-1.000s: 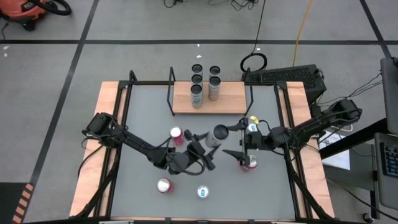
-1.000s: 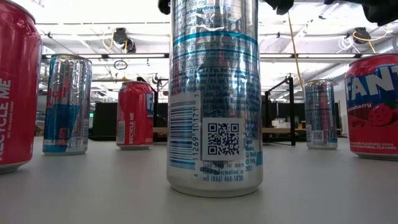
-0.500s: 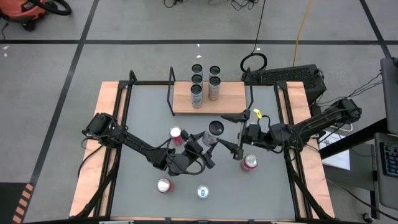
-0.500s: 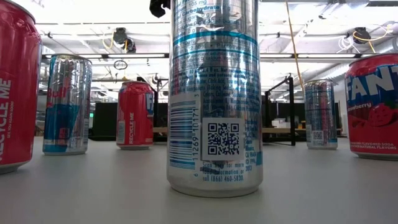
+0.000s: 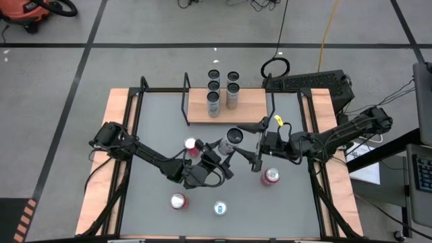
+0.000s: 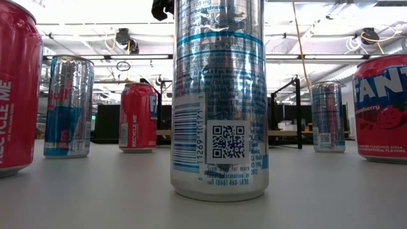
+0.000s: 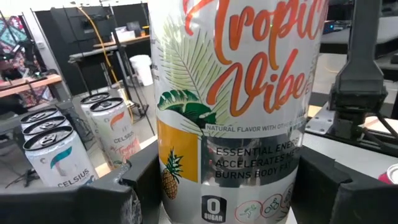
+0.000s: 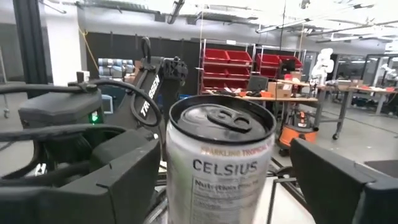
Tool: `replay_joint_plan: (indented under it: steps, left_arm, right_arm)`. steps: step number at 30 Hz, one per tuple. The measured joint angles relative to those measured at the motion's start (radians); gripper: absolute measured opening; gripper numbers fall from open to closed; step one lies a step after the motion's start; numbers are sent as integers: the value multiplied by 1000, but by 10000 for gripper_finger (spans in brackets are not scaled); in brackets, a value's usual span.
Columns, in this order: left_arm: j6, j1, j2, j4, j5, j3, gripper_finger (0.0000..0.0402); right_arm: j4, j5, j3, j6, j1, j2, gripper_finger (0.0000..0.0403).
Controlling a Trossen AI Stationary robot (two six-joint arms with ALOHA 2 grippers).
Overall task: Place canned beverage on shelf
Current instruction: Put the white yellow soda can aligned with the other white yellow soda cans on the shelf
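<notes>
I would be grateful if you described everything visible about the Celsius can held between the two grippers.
The Celsius can is a tall, slim silver aluminium can, printed "Tropical Vibe" in orange script with palm leaves and a pineapple. Its top is sealed, pull tab flat. It is held off the table, about upright, in front of the shelf. The left gripper clamps its body; the right gripper straddles it with open fingers, apparently not yet touching.

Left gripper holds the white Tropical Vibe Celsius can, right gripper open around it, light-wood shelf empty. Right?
Not empty: the high view shows five silver cans on the light-wood shelf with black rod ends. The rest stands: left gripper holds the white Celsius can, right gripper open around it.
</notes>
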Motion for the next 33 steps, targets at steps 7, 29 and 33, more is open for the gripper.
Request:
replay_joint_plan:
  steps: [7, 29, 33]
  left_arm:
    - [0, 26, 0, -2, 0, 0, 251]
    - [3, 45, 0, -56, -1, 1, 289]
    - [3, 37, 0, -55, 1, 3, 329]
  right_arm:
    - [13, -6, 0, 15, -45, 29, 325]
    - [35, -10, 0, -37, -57, 34, 187]
    - [8, -10, 0, -38, -57, 36, 192]
